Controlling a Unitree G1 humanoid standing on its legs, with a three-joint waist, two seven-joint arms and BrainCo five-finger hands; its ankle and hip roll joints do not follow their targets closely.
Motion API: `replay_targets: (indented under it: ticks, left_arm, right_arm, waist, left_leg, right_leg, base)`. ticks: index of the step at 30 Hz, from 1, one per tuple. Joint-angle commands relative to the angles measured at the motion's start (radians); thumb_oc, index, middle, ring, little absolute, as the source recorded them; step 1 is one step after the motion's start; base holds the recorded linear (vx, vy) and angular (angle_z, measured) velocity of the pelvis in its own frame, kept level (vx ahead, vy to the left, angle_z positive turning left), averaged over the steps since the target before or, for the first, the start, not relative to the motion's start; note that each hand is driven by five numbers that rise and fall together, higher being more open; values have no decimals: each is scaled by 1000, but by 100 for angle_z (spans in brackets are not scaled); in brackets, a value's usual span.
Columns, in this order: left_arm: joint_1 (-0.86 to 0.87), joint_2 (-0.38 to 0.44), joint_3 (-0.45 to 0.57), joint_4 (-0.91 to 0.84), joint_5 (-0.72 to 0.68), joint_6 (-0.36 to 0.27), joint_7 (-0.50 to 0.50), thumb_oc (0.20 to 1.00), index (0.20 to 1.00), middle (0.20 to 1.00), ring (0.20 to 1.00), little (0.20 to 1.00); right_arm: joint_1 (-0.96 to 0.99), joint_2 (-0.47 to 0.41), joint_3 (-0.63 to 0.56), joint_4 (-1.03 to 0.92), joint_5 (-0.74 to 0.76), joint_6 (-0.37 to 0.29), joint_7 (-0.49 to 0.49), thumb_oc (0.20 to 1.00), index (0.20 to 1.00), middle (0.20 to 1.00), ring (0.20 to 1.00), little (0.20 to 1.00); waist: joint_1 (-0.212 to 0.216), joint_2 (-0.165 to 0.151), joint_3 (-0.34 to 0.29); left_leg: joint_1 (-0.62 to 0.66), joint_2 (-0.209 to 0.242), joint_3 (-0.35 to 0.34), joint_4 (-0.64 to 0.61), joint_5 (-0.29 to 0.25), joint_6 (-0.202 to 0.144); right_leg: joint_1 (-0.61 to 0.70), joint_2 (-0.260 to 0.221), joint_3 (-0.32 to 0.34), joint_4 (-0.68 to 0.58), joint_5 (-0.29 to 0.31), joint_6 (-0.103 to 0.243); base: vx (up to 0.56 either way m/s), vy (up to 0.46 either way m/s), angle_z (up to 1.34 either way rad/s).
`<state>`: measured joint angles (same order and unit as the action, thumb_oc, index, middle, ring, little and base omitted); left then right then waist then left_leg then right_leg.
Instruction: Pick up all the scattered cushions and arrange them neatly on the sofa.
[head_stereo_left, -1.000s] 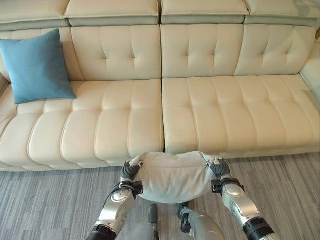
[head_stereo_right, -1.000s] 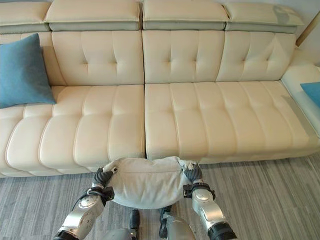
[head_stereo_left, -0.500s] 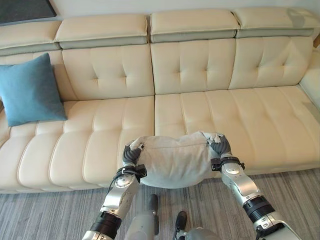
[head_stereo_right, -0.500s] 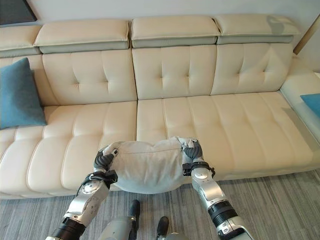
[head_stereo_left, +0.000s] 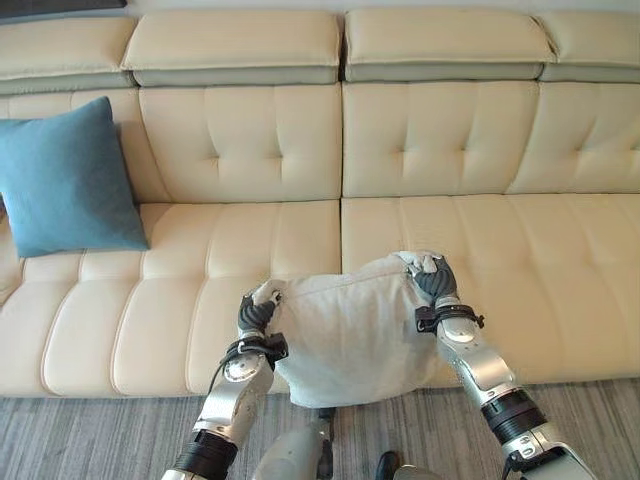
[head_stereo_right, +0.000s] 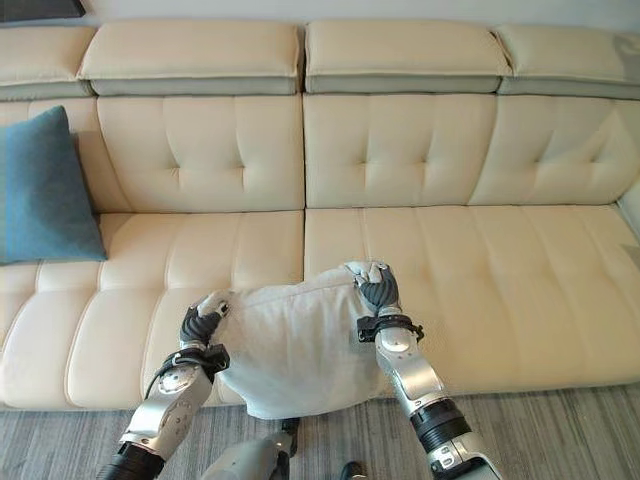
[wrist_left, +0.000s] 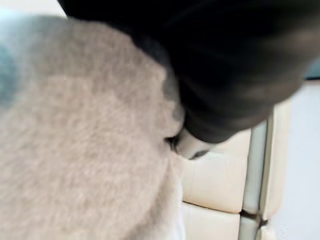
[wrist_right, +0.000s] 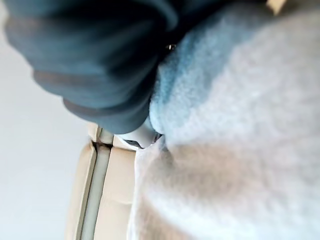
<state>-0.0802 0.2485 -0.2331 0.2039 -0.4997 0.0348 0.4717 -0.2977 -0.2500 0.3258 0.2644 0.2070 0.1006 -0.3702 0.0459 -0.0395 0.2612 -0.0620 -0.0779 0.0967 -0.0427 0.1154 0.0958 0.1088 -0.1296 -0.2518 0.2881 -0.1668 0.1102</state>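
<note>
Since a second ago the grey cushion (head_stereo_left: 350, 335) has risen from the sofa's front edge to hang over the seat, right corner higher. The left robot hand (head_stereo_left: 256, 315) and right robot hand (head_stereo_left: 432, 280) each clench an upper corner. Level the corners, carry it back against the cream sofa (head_stereo_left: 450, 150) backrest, well apart from the blue cushion (head_stereo_left: 68, 178), then release. It looks soft, saggy, fuzzy-surfaced.

Soft, fuzzy, matt cloth on the pale grey square cushion (head_stereo_left: 350, 335). Behind it, the cream tufted leather sofa (head_stereo_left: 440, 140) has a smooth, faintly sheened skin. The blue square cushion (head_stereo_left: 68, 178) is matt woven fabric. The grey floor (head_stereo_left: 90, 435) looks finely streaked and dull.
</note>
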Motion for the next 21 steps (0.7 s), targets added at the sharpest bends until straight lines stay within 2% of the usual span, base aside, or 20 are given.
replay_targets:
  ticks: [1,2,3,4,5,8,10,11,13,21]
  left_arm:
    - [-80,-16,-46,-134,25,-68,-11,200,200,200,200,200]
    - [-81,-16,-46,-134,25,-69,-11,200,200,200,200,200]
    - [-146,-11,-48,-133,38,-79,3,200,200,200,200,200]
    - [-147,-11,-48,-132,38,-79,3,200,200,200,200,200]
    - [-167,-8,-47,-131,40,-80,3,200,200,200,200,200]
    - [-221,4,-28,-115,84,-68,24,200,200,200,200,200]
    - [-241,-1,-29,-103,93,-73,27,200,200,200,200,200]
    - [-294,-3,-35,-89,94,-81,40,200,200,200,200,200]
    - [-356,14,-31,-64,91,-85,58,200,200,200,200,200]
    - [-603,79,-48,64,78,-96,112,200,200,200,200,200]
  right_arm:
    - [-72,81,29,-76,-18,-73,-3,200,200,200,200,200]
    - [-72,81,29,-76,-18,-73,-3,200,200,200,200,200]
    - [-120,77,13,-91,-5,-76,-29,200,200,200,200,200]
    - [-121,77,13,-91,-5,-76,-29,200,200,200,200,200]
    - [-136,77,10,-96,-2,-79,-36,200,200,200,200,200]
    - [-166,85,19,-103,-5,-78,-58,200,200,200,200,200]
    - [-186,94,28,-101,-1,-85,-54,200,200,200,200,200]
    - [-225,94,42,-72,11,-84,-60,200,200,200,200,200]
    - [-280,75,43,-41,18,-80,-69,200,200,200,200,200]
    - [-508,6,68,90,50,-59,-104,200,200,200,200,200]
  waist:
    - [8,-29,-75]
    - [9,-30,-75]
    - [-6,-7,-56]
    - [-6,-5,-54]
    - [-7,-3,-51]
    - [-5,-22,-66]
    - [-5,-28,-71]
    - [-7,-35,-95]
    - [-12,-33,-106]
    - [-22,-25,-97]
  left_leg:
    - [55,34,49,-45,-85,-54]
    - [55,33,51,-45,-85,-53]
    - [68,53,52,-45,-97,-69]
    - [69,55,51,-45,-97,-70]
    - [70,58,52,-45,-98,-75]
    - [91,58,63,-45,-117,-82]
    - [100,58,69,-45,-116,-84]
    - [106,58,69,-45,-121,-88]
    - [106,60,65,-45,-125,-92]
    - [84,60,45,-45,-128,-100]
  right_leg:
    - [-117,-27,48,208,137,31]
    - [-120,-28,50,212,135,31]
    - [-186,12,46,48,69,-4]
    - [-182,14,44,41,72,-5]
    - [-180,30,51,-80,88,-4]
    - [-144,41,74,-301,163,20]
    - [-126,41,65,-322,177,17]
    - [-86,45,57,-371,187,18]
    - [-71,47,50,-375,182,14]
    - [-75,45,37,-375,168,8]
  base:
    - [139,215,-11]
    - [216,230,-7]
    - [106,87,-13]
    - [132,81,-16]
    - [64,-15,-15]
    - [135,-37,4]
    - [163,-51,-11]
    - [168,-55,-2]
    - [140,-55,6]
    - [70,-24,9]
